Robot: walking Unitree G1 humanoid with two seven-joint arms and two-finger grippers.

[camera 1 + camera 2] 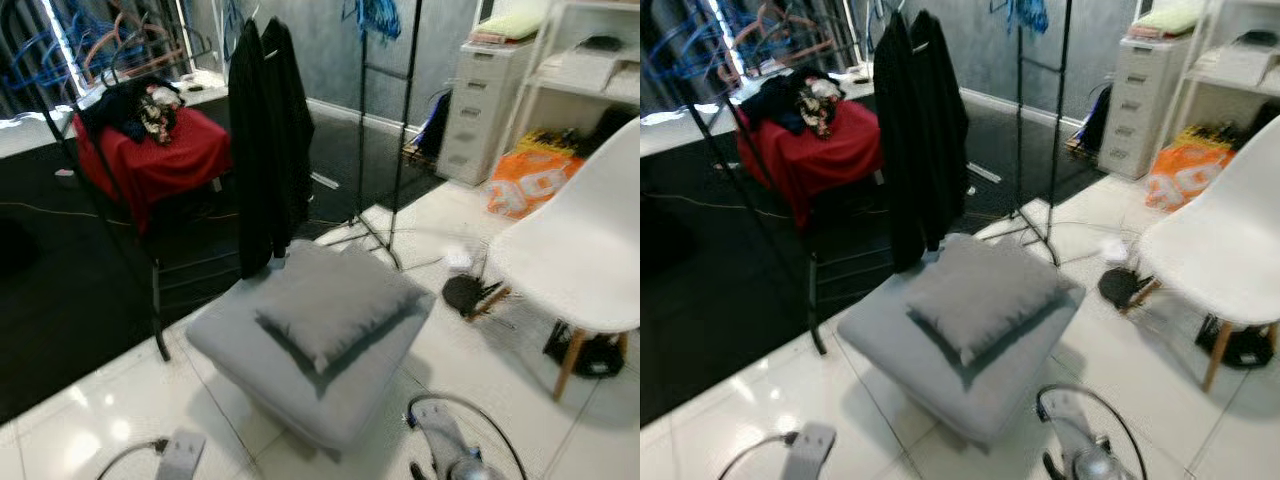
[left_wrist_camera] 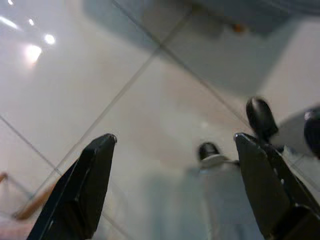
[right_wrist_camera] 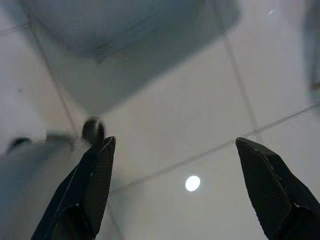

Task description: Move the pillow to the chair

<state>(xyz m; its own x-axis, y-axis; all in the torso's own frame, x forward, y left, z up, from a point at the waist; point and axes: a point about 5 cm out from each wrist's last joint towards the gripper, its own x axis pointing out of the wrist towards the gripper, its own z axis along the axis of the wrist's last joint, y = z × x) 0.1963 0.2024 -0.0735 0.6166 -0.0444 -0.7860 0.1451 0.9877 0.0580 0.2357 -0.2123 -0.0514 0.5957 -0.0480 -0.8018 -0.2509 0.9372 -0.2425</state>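
White tile floor: pillow (image 1: 335,300) on ottoman (image 1: 300,385), beyond both spread grippers (image 2: 175,150).

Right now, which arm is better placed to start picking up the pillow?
Probably the right. The pillow lies on the grey ottoman, right of centre toward the white chair. Both claws, left and right, hang open over floor tiles.

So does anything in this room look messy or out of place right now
A few things. The grey pillow lies skewed across the grey ottoman, corners within its edges. Clothes are heaped on the red-covered table. An orange bag slumps on the floor by the shelves, and dark items lie beside the white chair.
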